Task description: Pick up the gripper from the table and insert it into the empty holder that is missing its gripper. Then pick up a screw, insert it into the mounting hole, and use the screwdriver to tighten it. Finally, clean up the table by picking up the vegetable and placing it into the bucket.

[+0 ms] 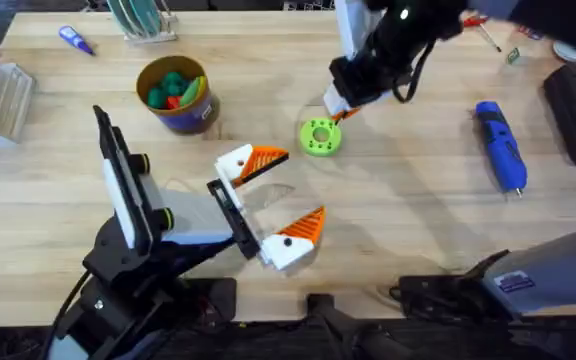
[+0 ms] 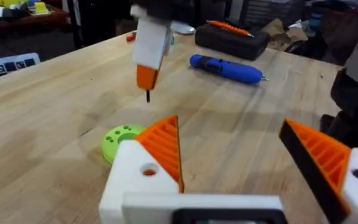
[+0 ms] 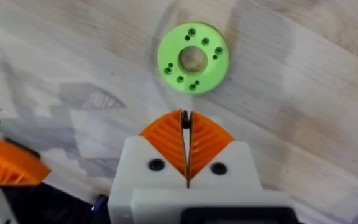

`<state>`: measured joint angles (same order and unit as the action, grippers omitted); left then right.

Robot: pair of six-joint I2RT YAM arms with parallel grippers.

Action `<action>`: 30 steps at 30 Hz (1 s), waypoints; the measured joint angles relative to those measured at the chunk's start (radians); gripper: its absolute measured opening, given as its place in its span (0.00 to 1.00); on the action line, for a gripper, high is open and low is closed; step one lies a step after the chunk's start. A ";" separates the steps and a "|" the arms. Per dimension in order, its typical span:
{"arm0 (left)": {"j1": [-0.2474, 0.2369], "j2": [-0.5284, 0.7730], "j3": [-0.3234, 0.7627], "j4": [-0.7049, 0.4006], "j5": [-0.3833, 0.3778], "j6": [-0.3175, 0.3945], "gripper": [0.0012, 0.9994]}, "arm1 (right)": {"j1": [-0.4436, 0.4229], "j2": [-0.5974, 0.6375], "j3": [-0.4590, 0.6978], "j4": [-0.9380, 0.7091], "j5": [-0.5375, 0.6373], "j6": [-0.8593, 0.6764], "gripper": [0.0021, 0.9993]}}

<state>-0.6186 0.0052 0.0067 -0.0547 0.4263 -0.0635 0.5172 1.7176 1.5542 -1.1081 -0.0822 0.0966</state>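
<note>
The table (image 1: 418, 210) is light wood with visible grain, and the light on it is even. Behind its far edge the room is dark, with cluttered shelves.

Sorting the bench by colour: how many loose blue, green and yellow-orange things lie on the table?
Blue: 2, the screwdriver and a small pen.
Green: 1, the disc.
Yellow-orange: 1, the bucket.
Total: 4.
</note>
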 joint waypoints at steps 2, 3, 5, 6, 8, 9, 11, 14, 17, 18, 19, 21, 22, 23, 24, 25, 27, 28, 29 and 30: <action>0.000 0.000 0.000 0.000 0.000 0.000 0.99 | 0.013 -0.003 0.060 -0.048 0.000 -0.013 0.00; 0.000 0.000 0.000 0.000 0.000 0.000 0.99 | 0.021 -0.004 0.089 -0.069 0.000 -0.020 0.00; 0.000 0.000 0.000 0.000 0.000 0.000 0.99 | 0.044 -0.008 0.149 -0.100 -0.001 -0.031 0.00; 0.000 0.000 0.000 0.000 0.000 0.000 0.99 | 0.058 -0.009 0.175 -0.110 0.000 -0.038 0.00; 0.000 0.000 0.000 0.000 0.000 0.000 0.99 | 0.092 -0.012 0.225 -0.122 -0.008 -0.055 0.00; 0.000 0.000 0.000 0.000 0.000 0.000 0.99 | 0.110 -0.014 0.244 -0.123 -0.016 -0.061 0.00; 0.000 0.000 0.000 0.000 0.000 0.000 0.99 | 0.153 -0.017 0.276 -0.123 -0.039 -0.072 0.00; 0.000 0.000 0.000 0.000 0.000 0.000 0.99 | 0.211 -0.019 0.297 -0.126 -0.067 -0.075 0.00; 0.000 0.000 0.000 0.000 0.000 0.000 0.99 | 0.267 -0.019 0.298 -0.128 -0.085 -0.075 0.00; 0.000 0.000 0.000 0.000 0.000 0.000 0.99 | 0.283 -0.019 0.298 -0.126 -0.093 -0.074 0.00; 0.000 0.000 0.000 0.000 0.000 0.000 0.99 | 0.299 -0.019 0.298 -0.125 -0.099 -0.075 0.00; 0.000 0.000 0.000 0.000 0.000 0.000 0.99 | 0.327 -0.019 0.298 -0.125 -0.107 -0.074 0.00; 0.000 0.000 0.000 0.000 0.000 0.000 0.99 | 0.340 -0.019 0.298 -0.125 -0.109 -0.075 0.00; 0.000 0.000 0.000 0.000 0.000 0.000 0.99 | 0.350 -0.019 0.298 -0.124 -0.112 -0.075 0.00; 0.000 0.000 0.000 0.000 0.000 0.000 0.99 | 0.360 -0.019 0.298 -0.123 -0.115 -0.074 0.00; 0.000 0.000 0.000 0.000 0.000 0.000 0.99 | 0.366 -0.019 0.298 -0.121 -0.117 -0.071 0.00; 0.000 0.000 0.000 0.000 0.000 0.000 0.99 | 0.378 -0.019 0.298 -0.117 -0.119 -0.067 0.00; 0.000 0.000 0.000 0.000 0.000 0.000 0.99 | 0.383 -0.019 0.298 -0.115 -0.119 -0.067 0.00; 0.000 0.000 0.000 0.000 0.000 0.000 0.99 | 0.388 -0.019 0.298 -0.110 -0.121 -0.066 0.00; 0.000 0.000 0.000 0.000 0.000 0.000 0.99 | 0.391 -0.019 0.298 -0.102 -0.121 -0.066 0.00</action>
<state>-0.6188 0.0053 0.0067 -0.0547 0.4263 -0.0635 0.9085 1.6989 1.8526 -1.2098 -0.2035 0.0303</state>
